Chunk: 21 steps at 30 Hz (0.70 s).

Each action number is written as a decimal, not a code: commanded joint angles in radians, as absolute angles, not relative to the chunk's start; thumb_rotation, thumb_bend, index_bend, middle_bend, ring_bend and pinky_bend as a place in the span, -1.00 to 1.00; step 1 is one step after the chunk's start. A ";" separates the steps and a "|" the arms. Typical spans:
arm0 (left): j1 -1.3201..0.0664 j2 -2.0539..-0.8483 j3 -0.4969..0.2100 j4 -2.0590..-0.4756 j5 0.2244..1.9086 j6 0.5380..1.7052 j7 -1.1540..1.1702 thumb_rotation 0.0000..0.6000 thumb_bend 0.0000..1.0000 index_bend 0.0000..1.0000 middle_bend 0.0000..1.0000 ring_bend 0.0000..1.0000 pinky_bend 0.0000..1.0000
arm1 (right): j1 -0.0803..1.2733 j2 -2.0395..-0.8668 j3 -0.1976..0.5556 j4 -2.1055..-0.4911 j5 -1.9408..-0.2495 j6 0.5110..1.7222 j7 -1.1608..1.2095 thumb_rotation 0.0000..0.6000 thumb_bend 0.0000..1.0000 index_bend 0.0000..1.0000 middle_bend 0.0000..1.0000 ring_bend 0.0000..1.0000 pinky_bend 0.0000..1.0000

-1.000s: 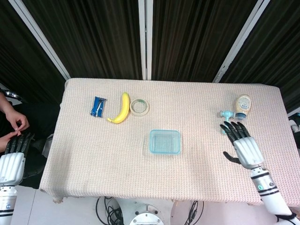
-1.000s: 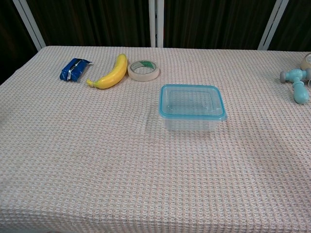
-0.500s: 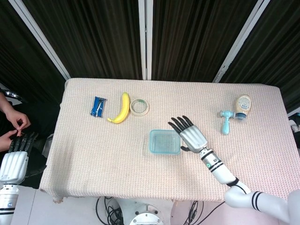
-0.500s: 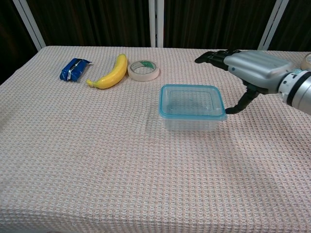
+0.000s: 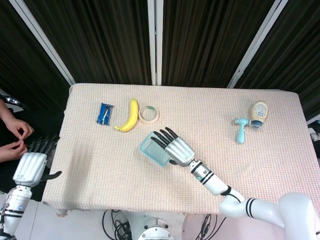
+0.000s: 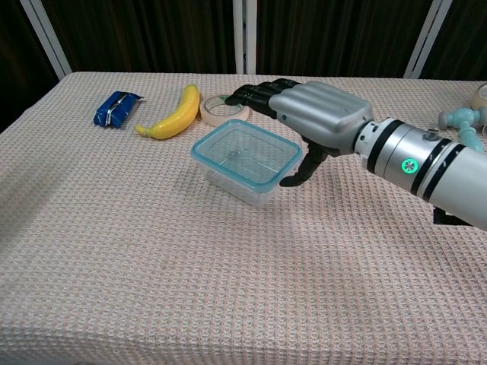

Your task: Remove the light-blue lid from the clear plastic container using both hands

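The clear plastic container [image 5: 154, 149] [image 6: 245, 161] sits near the table's middle, turned at an angle, with its light-blue lid [image 6: 215, 164] on top. My right hand [image 5: 176, 147] [image 6: 316, 114] lies against the container's right side. Its fingers are spread over the far edge and its thumb touches the near right corner; it holds nothing. My left hand [image 5: 32, 167] hovers beyond the table's left edge with fingers apart and empty. Only the head view shows the left hand.
A blue packet [image 5: 104, 114] [image 6: 116, 109], a banana [image 5: 129, 116] [image 6: 171, 116] and a tape roll [image 5: 148, 114] [image 6: 221, 110] lie at the back left. A bottle [image 5: 258, 114] and a light-blue tool [image 5: 241, 131] [image 6: 464, 125] are at the back right. A person's hands [image 5: 12, 135] are at the far left.
My right hand swept left from the table's right side to the container, which slid left and rotated. My left hand rose a little closer to the table's edge.
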State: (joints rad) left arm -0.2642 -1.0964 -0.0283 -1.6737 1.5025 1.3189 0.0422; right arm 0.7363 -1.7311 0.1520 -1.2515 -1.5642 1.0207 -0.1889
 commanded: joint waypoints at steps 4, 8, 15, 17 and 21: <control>-0.488 -1.118 -0.100 -1.668 1.609 1.112 0.032 1.00 -1.00 -0.83 -0.90 -1.00 -1.00 | 0.590 -1.505 0.100 -1.439 -1.633 1.265 -0.155 1.00 -0.97 -1.00 -0.99 -1.00 -1.00; -0.642 -1.176 -0.149 -1.629 1.634 0.965 0.038 1.00 -1.00 -0.84 -0.90 -1.00 -1.00 | 0.505 -1.387 0.079 -1.531 -1.658 1.389 -0.152 1.00 -0.97 -1.00 -0.92 -1.00 -1.00; -0.889 -1.286 -0.189 -1.524 1.617 0.688 0.065 1.00 -1.00 -0.95 -0.95 -1.00 -1.00 | 0.412 -1.280 0.043 -1.610 -1.646 1.457 -0.163 1.00 -0.96 -1.00 -0.91 -1.00 -1.00; -0.942 -1.314 -0.196 -1.498 1.586 0.614 0.086 1.00 -1.00 -0.98 -0.99 -1.00 -1.00 | 0.401 -1.275 0.039 -1.609 -1.645 1.461 -0.149 1.00 -0.96 -1.00 -0.91 -1.00 -1.00; -1.013 -1.364 -0.200 -1.461 1.535 0.527 0.111 1.00 -1.00 -1.00 -1.00 -1.00 -1.00 | 0.392 -1.281 0.037 -1.589 -1.652 1.464 -0.120 1.00 -0.96 -1.00 -0.91 -1.00 -1.00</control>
State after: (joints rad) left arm -0.9668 -1.3256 -0.1883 -1.4950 1.5698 0.5752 0.0873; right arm 0.3950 -1.2792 0.0382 -1.5951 -1.6490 1.4623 -0.1261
